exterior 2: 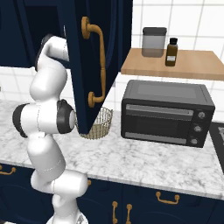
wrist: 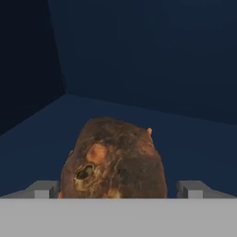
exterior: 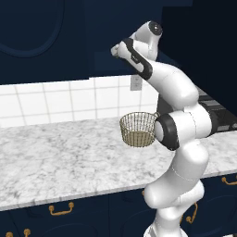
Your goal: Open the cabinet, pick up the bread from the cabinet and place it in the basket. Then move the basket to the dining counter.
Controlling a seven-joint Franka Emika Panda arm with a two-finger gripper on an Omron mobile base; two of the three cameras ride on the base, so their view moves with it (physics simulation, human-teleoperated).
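The bread [wrist: 113, 159], a rounded brown lump, lies on the navy floor inside the cabinet [wrist: 139, 55]. My gripper [wrist: 119, 190] is open, with one fingertip [wrist: 44, 190] on each side of the bread's near end and a clear gap only on the right, the left fingertip almost touching the loaf. The cabinet door [exterior 2: 89, 57] stands swung open with its long brass handle [exterior 2: 99, 65] facing out, and my arm reaches up behind it. The wire basket [exterior: 139, 128] [exterior 2: 99, 124] sits empty on the marble worktop below. The dining counter is out of view.
A black toaster oven [exterior 2: 168, 111] stands on the worktop [exterior: 55, 157] to the right of the basket. Above it, a wooden shelf [exterior 2: 183, 65] carries a jar [exterior 2: 154, 41] and a dark bottle [exterior 2: 172, 51]. The open door hangs over the basket.
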